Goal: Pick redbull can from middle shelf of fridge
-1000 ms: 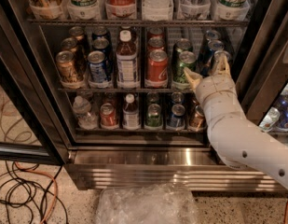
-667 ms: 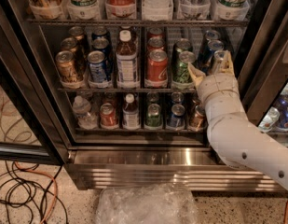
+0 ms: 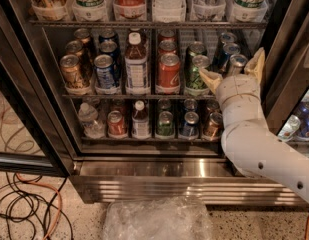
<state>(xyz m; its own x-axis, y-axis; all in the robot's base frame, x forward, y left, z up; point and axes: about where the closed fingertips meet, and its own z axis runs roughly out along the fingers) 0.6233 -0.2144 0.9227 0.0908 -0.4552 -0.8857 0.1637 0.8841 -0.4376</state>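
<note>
The redbull can (image 3: 238,63), slim and blue-and-silver, stands at the right end of the middle shelf (image 3: 119,97) of the fridge (image 3: 159,186), at the front of a row of similar slim cans. My gripper (image 3: 231,62) is open at that spot. One tan finger (image 3: 210,77) is left of the can, in front of the green can (image 3: 195,79). The other finger (image 3: 256,64) is to the can's right. The white wrist covers the can's lower part, and I cannot see whether either finger touches it.
The shelf also holds a red can (image 3: 169,72), a bottle (image 3: 136,64), a blue soda can (image 3: 105,71) and a gold can (image 3: 73,72). More drinks fill the racks above and below. A dark door frame (image 3: 289,59) stands close on the right. A plastic bag (image 3: 159,218) and cables (image 3: 24,204) lie on the floor.
My gripper has pushed a little further in and up toward the shelf's right end, and its fingers now stand wider on either side of the slim can.
</note>
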